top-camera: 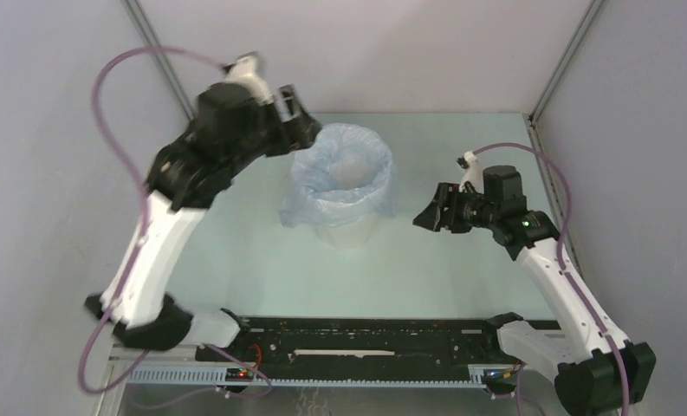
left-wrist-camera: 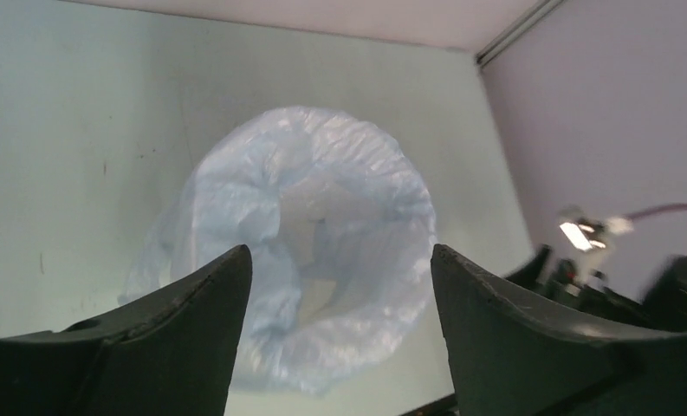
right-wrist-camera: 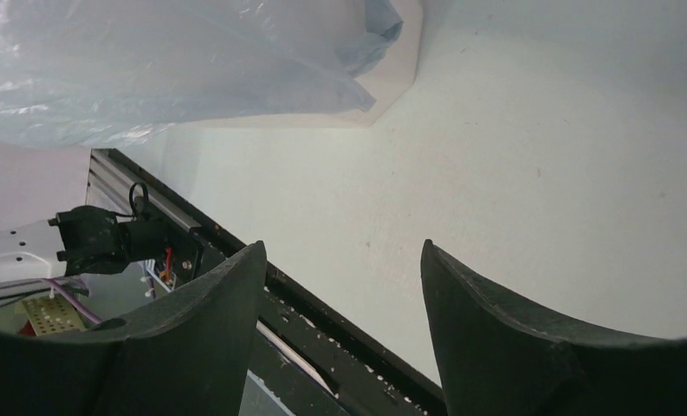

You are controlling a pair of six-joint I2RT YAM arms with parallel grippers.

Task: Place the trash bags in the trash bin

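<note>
left gripper (left-wrist-camera: 340, 260) spread wide and holding nothing, pale-blue trash bag (left-wrist-camera: 357, 173) just below it, lining the white trash bin (top-camera: 350, 234) with its edge draped over the rim, right gripper (right-wrist-camera: 344, 251) also apart, beside the bin, not touching

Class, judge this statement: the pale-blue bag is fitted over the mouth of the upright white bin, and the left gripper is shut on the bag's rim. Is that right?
Not quite. The left gripper is open and holds nothing, as the left wrist view shows. The bag does sit over the mouth of the upright bin.
</note>
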